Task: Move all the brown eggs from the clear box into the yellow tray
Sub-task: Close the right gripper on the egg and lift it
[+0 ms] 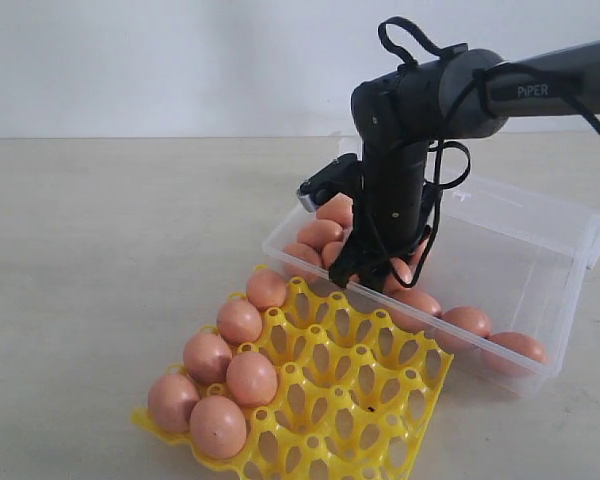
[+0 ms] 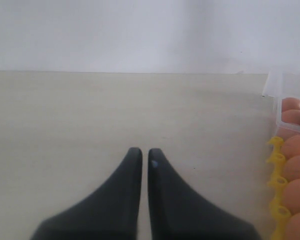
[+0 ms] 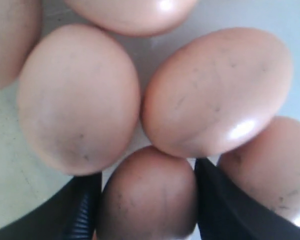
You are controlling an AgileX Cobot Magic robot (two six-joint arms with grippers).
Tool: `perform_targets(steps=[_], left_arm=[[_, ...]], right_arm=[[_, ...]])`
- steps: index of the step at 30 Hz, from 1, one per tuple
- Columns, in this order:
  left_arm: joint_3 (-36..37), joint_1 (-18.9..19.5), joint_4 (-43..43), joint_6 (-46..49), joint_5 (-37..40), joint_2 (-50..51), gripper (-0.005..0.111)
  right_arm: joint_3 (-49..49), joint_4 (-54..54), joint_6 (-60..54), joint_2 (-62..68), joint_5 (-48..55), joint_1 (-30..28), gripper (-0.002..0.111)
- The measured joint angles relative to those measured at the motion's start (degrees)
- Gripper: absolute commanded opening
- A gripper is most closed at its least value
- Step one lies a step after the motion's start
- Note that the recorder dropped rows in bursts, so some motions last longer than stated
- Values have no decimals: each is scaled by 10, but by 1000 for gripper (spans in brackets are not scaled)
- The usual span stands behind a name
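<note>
Soft light; glare on brown eggs (image 3: 217, 92)

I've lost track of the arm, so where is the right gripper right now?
Exterior view: the right gripper is down in the left end of the clear box, near the yellow tray; its wrist view shows its fingers flanking one egg.
</note>
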Motion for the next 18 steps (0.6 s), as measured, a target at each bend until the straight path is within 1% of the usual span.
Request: perform_targets(steps=[4, 8, 10, 13, 15, 18], left_arm=[[0, 0, 0, 0, 0, 0, 4], [0, 0, 0, 0, 0, 0, 4], [0, 0, 0, 0, 0, 0, 4], [0, 0, 0, 0, 0, 0, 4], [0, 0, 0, 0, 0, 0, 4], [0, 0, 0, 0, 0, 0, 4]], right_arm=[[0, -4, 60, -28, -15, 0, 0], [0, -3, 146, -86, -57, 0, 0], [7, 3, 172, -123, -85, 0, 0], [65, 33, 193, -188, -178, 0, 0], [133, 51, 201, -244, -267, 3, 0], [248, 58, 208, -328, -409, 23, 0]])
